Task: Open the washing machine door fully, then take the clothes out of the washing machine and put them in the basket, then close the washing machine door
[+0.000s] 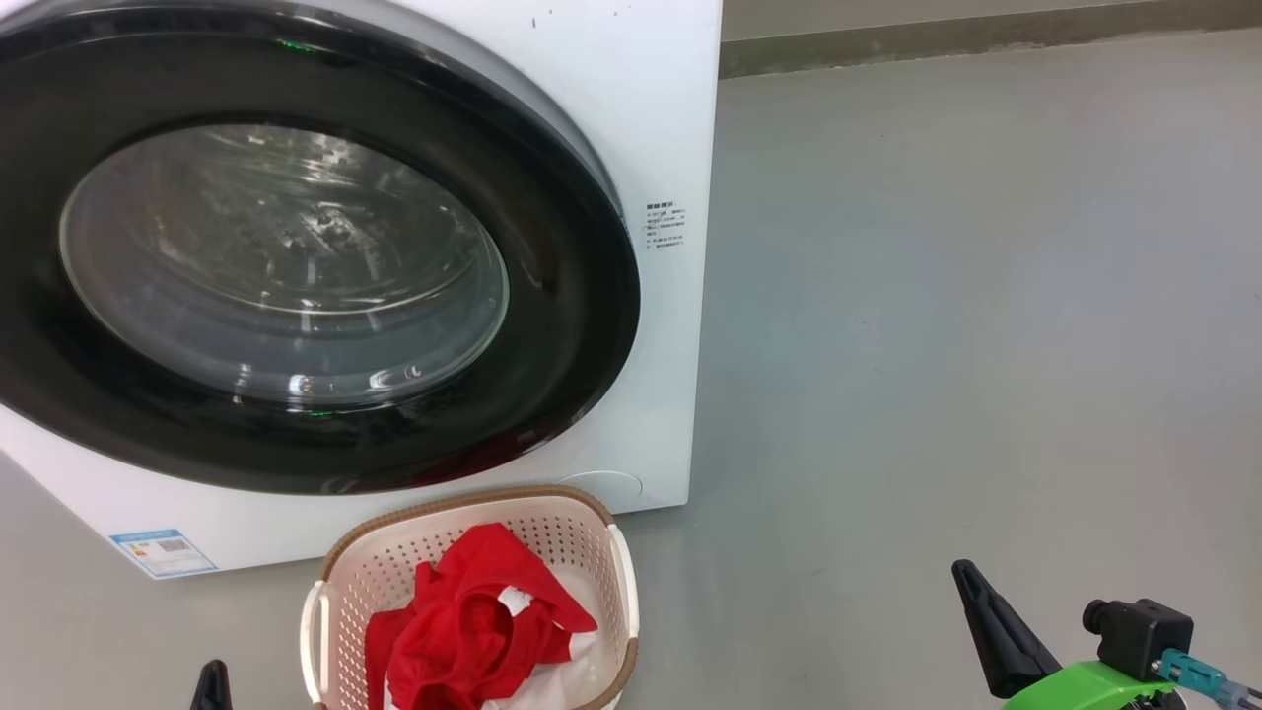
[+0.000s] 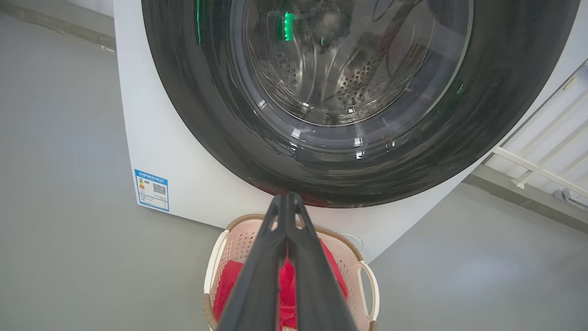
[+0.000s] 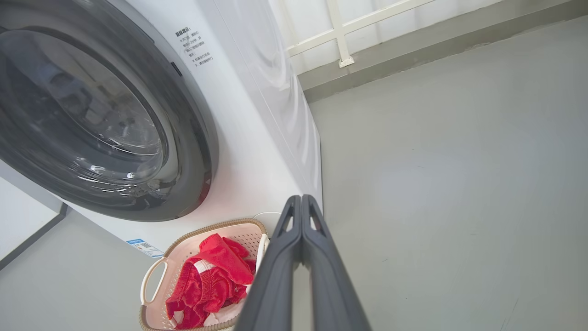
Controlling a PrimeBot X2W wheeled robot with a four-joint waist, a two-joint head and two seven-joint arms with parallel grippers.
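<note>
The washing machine (image 1: 651, 99) stands white at the upper left, and the washing machine door (image 1: 567, 296) lies flat against its front, black rim around the glass. Through the glass the steel drum (image 2: 349, 78) shows. On the floor just before it sits the basket (image 1: 463, 501), holding the red and white clothes (image 1: 473, 621). My left gripper (image 1: 212, 680) is shut and empty, left of the basket; its tips (image 2: 285, 198) point over the basket (image 2: 367, 285) toward the door's lower rim. My right gripper (image 1: 964, 574) is shut and empty, over bare floor right of the basket (image 3: 216, 226) and clothes (image 3: 211, 276).
Grey floor (image 1: 986, 296) stretches to the right of the machine, up to a dark skirting strip (image 1: 986, 39). A white railing (image 3: 340, 32) stands behind the machine. A blue label (image 1: 163, 552) sits low on the machine's front.
</note>
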